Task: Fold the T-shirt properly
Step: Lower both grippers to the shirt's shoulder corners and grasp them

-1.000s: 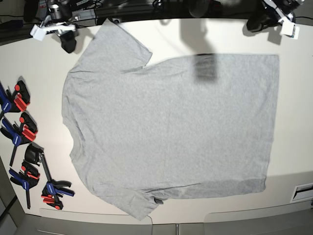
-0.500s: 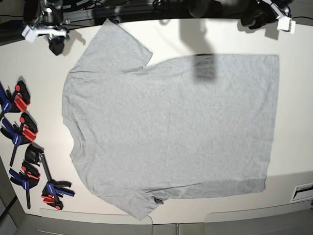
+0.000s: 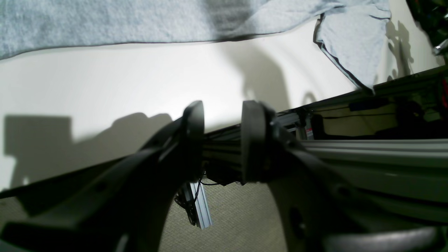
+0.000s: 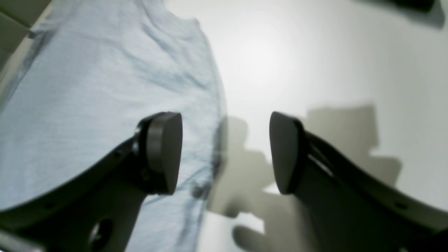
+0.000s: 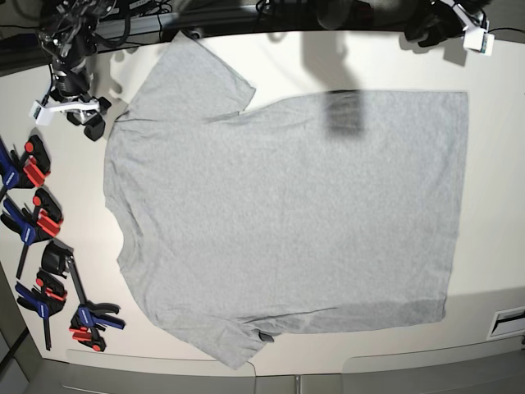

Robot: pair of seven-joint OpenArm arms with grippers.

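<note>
The light grey T-shirt (image 5: 287, 213) lies spread flat on the white table (image 5: 492, 271), plain side up, collar to the left and hem to the right. My right gripper (image 5: 86, 123) hangs over bare table just left of the upper sleeve and shoulder. In the right wrist view it (image 4: 225, 154) is open wide, with the T-shirt (image 4: 87, 87) edge running between its fingers. My left gripper (image 5: 420, 34) sits at the table's far edge, beyond the hem corner. Its jaws (image 3: 222, 136) stand apart with nothing between them, and the T-shirt (image 3: 105, 21) lies beyond them.
Several red, blue and black clamps (image 5: 37, 222) lie along the table's left side. A slotted fitting (image 5: 509, 320) sits at the right edge. Behind the far edge run a metal frame rail (image 3: 367, 147) and cables. One sleeve (image 3: 353, 38) reaches that edge.
My right gripper moved from the far edge down and left to beside the shoulder, and opened wide. My left gripper drew back slightly along the far edge and opened.
</note>
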